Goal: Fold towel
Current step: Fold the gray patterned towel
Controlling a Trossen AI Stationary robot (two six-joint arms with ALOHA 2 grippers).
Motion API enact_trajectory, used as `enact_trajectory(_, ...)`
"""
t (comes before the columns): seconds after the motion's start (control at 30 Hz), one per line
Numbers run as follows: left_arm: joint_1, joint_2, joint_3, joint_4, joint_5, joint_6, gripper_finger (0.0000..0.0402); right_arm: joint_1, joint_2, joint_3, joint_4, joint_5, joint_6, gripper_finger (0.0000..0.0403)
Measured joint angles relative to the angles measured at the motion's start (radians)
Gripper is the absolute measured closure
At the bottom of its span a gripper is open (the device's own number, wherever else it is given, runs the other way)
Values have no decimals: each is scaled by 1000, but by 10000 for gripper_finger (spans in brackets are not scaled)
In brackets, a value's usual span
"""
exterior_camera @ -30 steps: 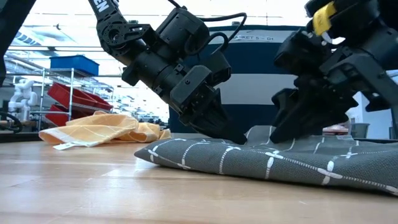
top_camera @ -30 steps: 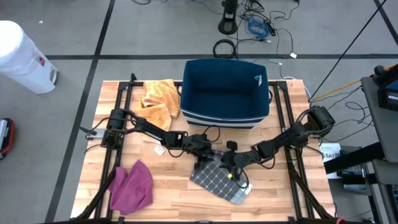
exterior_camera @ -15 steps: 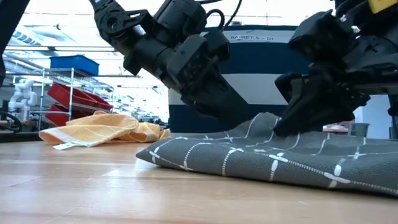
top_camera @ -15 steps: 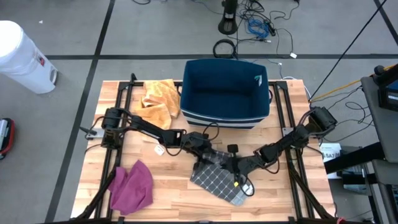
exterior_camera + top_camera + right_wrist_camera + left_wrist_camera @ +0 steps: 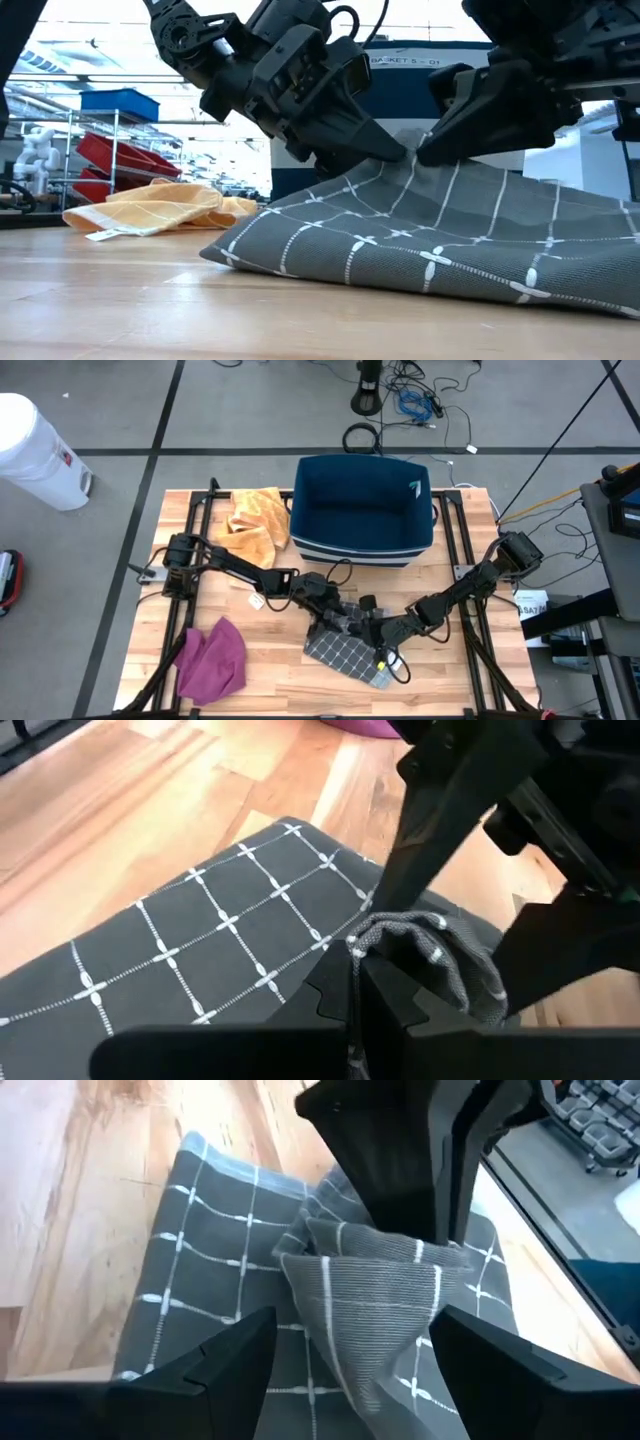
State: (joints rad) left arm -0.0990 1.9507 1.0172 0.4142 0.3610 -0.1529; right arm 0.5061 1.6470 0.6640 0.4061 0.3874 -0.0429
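A grey checked towel (image 5: 345, 652) lies folded on the wooden table's near middle, and a bunch of it is drawn up into a peak (image 5: 405, 160). My right gripper (image 5: 372, 630) comes from the table's right and is shut on that peak. My left gripper (image 5: 350, 622) reaches in from the left and is open. In the left wrist view its two fingers (image 5: 235, 1360) stand on either side of the raised peak (image 5: 370, 1270), with a gap showing on both sides. My right gripper pinches a bunched fold of the towel's upper layer (image 5: 425, 945) between its two fingers, which slant down from the table's right. The pinched cloth stands up as a tent-like peak. The rest of the towel (image 5: 400, 250) still lies on the table.
A dark blue basket (image 5: 365, 505) stands at the table's far middle. An orange cloth (image 5: 255, 520) lies at the far left and a purple cloth (image 5: 212, 658) at the near left. Bare wood shows to the near right of the towel.
My right gripper has shut on the towel's upper layer and risen, drawing that cloth up into a peak while the towel's lower part stays on the table. My left gripper has lifted slightly off the towel.
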Motion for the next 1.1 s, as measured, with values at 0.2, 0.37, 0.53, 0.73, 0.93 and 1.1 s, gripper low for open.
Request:
enact_trajectory(0.2, -8, 0, 0, -1, -11, 13, 170, 0, 0, 0, -18, 1, 29, 403)
enact_trajectory(0.37, -7, 0, 0, -1, 2, 77, 270, 0, 0, 0, -24, 6, 58, 397)
enact_trajectory(0.53, -14, 0, 0, -3, 23, 148, 381, 1, -6, 0, -53, 43, 76, 383)
enact_trajectory(0.73, -29, 0, 0, -35, 25, 189, 397, 36, -100, 0, -301, 252, 247, 341)
enact_trajectory(0.93, -29, 0, 0, -36, 27, 201, 398, 66, -195, 1, -525, 306, 510, 311)
enact_trajectory(1.1, -29, 0, 0, -18, 26, 211, 399, 66, -183, -9, -540, 179, 589, 311)
